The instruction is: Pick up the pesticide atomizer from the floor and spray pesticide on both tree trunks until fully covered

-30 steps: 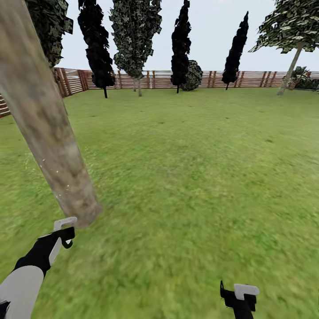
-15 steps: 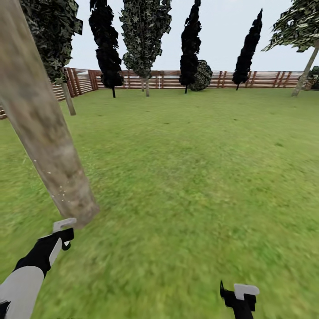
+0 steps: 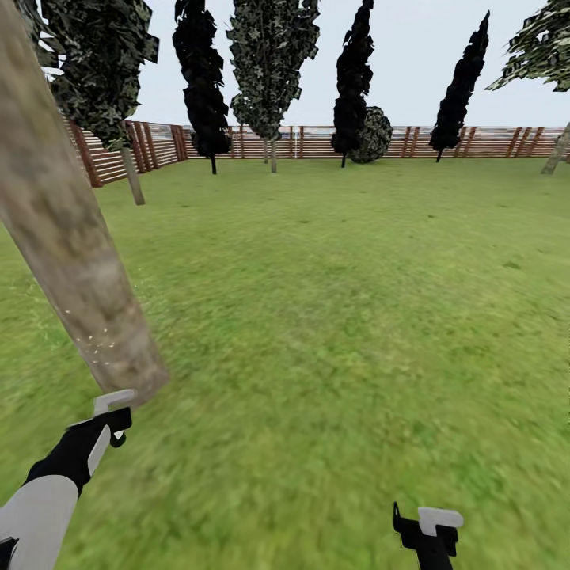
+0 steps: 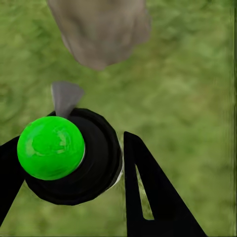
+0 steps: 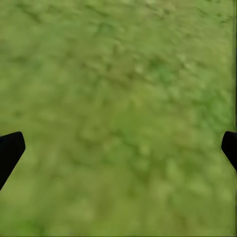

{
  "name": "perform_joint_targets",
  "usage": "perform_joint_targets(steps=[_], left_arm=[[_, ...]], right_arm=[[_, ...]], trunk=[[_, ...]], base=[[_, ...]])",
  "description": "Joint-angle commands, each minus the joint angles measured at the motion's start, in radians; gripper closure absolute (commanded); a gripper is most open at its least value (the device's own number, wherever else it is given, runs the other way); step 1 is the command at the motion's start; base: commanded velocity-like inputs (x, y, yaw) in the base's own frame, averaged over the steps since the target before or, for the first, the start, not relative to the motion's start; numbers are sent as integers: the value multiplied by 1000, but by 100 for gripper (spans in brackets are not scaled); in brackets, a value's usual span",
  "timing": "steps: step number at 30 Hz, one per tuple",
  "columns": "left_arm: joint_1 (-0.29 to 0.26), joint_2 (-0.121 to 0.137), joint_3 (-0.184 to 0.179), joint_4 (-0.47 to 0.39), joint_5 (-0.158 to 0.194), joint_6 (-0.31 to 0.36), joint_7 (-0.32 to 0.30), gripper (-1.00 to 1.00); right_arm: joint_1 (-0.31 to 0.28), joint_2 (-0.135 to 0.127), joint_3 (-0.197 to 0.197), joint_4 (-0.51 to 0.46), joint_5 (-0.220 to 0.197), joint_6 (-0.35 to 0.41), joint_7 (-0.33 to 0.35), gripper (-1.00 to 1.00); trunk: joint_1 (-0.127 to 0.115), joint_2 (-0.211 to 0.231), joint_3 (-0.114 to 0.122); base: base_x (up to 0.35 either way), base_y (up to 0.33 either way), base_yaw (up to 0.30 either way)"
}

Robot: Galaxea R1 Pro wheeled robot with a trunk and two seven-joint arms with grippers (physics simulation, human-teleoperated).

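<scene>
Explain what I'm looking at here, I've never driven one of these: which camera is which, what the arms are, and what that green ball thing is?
The big picture is from the robot's head, looking down over a lawn ringed by a wooden fence. The two dark shapes at the bottom are its arms: the left pincer near the thick tree trunk, the right pincer low over grass.

The other two pictures come from cameras near each pincer. In the left wrist view, the left pincer is shut on the pesticide atomizer, a black bottle with a green cap and a grey nozzle toward the trunk's base. Pale specks of pesticide dot the lower trunk.

The right wrist view shows grass between wide-open fingers, holding nothing.
</scene>
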Motion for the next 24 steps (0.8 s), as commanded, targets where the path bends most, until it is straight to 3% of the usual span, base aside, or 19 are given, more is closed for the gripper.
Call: perform_joint_targets(steps=[1, 14, 24], left_arm=[[-1, -1, 4, -2, -10, 6, -2, 100], [-1, -1, 4, -1, -10, 6, -2, 100], [-1, -1, 4, -1, -9, 6, -2, 100]], right_arm=[[-1, 0, -3, 1, 7, -1, -4, -100], [0, 1, -3, 1, 7, -1, -4, -100], [-1, 1, -3, 1, 7, -1, -3, -100]], trunk=[[0, 0, -1], [0, 0, -1], [0, 0, -1]], base=[[123, -252, 14], [135, -250, 222], [195, -230, 11]])
